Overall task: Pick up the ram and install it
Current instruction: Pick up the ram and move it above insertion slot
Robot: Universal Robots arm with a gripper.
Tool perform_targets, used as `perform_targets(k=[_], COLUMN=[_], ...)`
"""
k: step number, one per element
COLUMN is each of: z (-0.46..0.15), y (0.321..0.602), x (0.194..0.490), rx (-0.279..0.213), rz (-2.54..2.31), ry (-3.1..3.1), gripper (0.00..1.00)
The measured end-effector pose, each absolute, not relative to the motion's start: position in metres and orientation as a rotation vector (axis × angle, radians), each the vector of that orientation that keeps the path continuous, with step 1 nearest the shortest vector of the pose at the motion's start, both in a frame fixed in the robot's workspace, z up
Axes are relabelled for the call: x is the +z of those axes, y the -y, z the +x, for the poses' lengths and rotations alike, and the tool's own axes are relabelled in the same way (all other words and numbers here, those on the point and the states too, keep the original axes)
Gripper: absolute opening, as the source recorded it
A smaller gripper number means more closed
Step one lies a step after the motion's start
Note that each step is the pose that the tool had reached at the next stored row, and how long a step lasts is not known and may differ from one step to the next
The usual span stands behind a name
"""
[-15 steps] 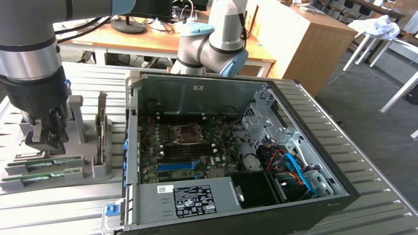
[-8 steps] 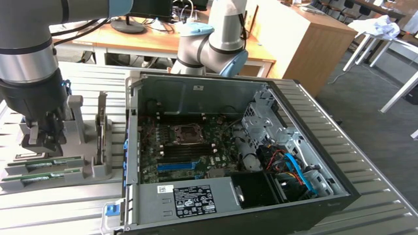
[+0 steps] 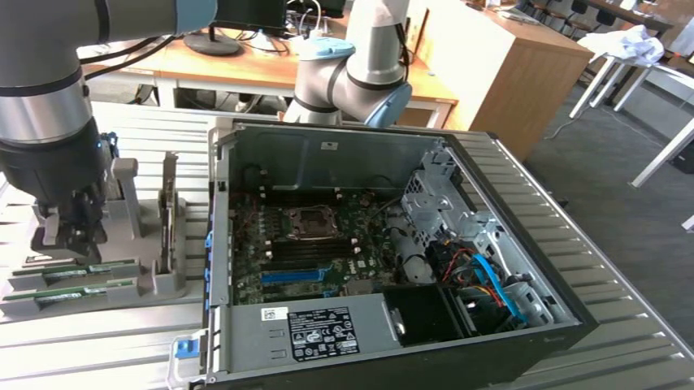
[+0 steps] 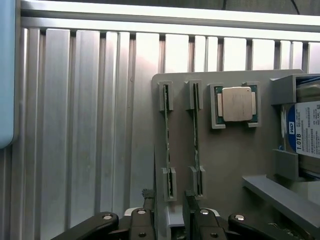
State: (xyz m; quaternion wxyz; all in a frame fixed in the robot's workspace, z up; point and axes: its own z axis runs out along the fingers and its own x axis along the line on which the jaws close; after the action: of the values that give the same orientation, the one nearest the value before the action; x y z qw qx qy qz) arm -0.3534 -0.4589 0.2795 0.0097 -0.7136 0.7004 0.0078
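Two green ram sticks stand on edge in a grey holder (image 4: 225, 160). One ram stick (image 4: 167, 135) lies in line with the gap between my fingers; the other (image 4: 196, 140) stands parallel beside it. My gripper (image 4: 168, 197) is open, hovering just above the end of the first stick, one finger on each side and not touching it. In the exterior view my gripper (image 3: 74, 242) hangs over the ram sticks (image 3: 84, 271) at the exterior view's left, beside the open computer case (image 3: 223, 244).
The holder also carries a processor chip (image 4: 236, 104) and a silver hard drive (image 4: 306, 132). Inside the case lies the motherboard with dark memory slots (image 3: 298, 253) and a blue slot (image 3: 295, 275). An upright card (image 3: 171, 207) stands in the holder, at its edge nearest the case. Ribbed metal table (image 4: 75, 125) all around.
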Motion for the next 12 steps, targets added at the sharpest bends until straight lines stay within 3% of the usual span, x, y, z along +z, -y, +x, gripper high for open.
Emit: perform_targets(k=[12], z=[-0.3582], y=[0.4644], x=[0.2754], rx=[0.024], rz=[-2.229], ry=[-2.186], gripper=[0.36])
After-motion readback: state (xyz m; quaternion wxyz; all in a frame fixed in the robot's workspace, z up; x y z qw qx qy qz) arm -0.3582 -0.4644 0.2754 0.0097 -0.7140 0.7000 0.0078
